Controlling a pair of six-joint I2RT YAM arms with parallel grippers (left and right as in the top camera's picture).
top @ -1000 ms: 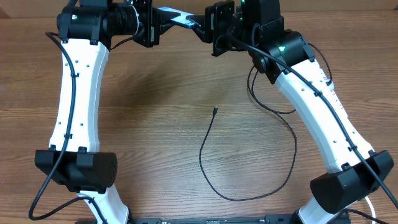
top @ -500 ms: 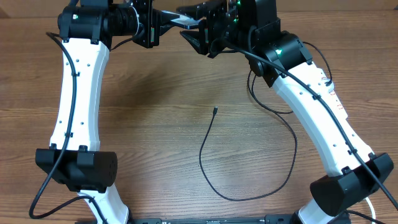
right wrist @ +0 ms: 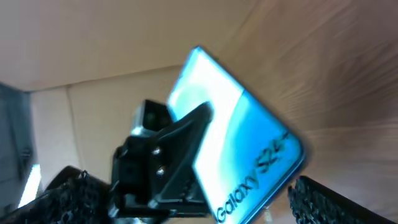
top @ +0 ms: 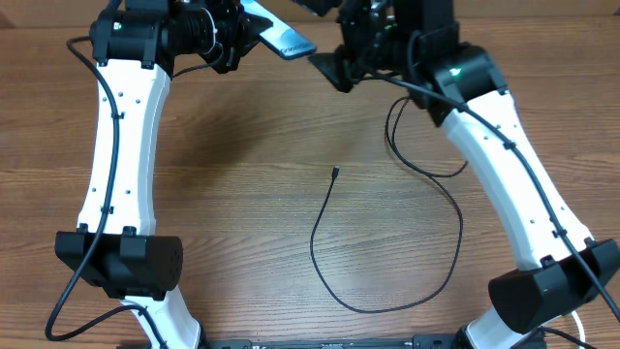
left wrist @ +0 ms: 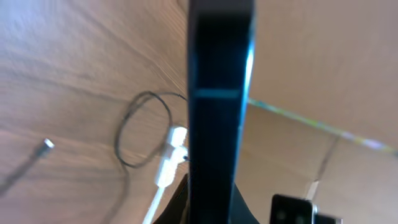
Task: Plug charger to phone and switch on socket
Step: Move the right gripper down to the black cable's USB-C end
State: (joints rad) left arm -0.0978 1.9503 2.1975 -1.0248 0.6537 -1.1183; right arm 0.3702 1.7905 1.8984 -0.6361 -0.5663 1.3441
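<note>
The phone (top: pixel 281 37), its blue screen lit, is held in the air at the far edge of the table, with my left gripper (top: pixel 250 26) shut on one end. The left wrist view shows the phone (left wrist: pixel 221 106) edge-on as a dark bar. In the right wrist view the phone (right wrist: pixel 239 134) has the left gripper's black finger (right wrist: pixel 180 146) pressed on it. My right gripper (right wrist: pixel 199 202) is open, its fingers either side of the phone's near end. The charger (top: pixel 320 228) lies looped mid-table, plug tip (top: pixel 334 173) free. The socket is in the left wrist view.
A white socket strip on a white cord (left wrist: pixel 169 163) lies on the wood beside a loop of the black cable (left wrist: pixel 134 127). A small metal tip (left wrist: pixel 46 144) shows at the left. A cardboard wall (right wrist: pixel 93 37) rises behind the table's far edge.
My right gripper has opened and let go of the phone, shifting slightly right. The left gripper keeps the phone, which is now tilted more.
</note>
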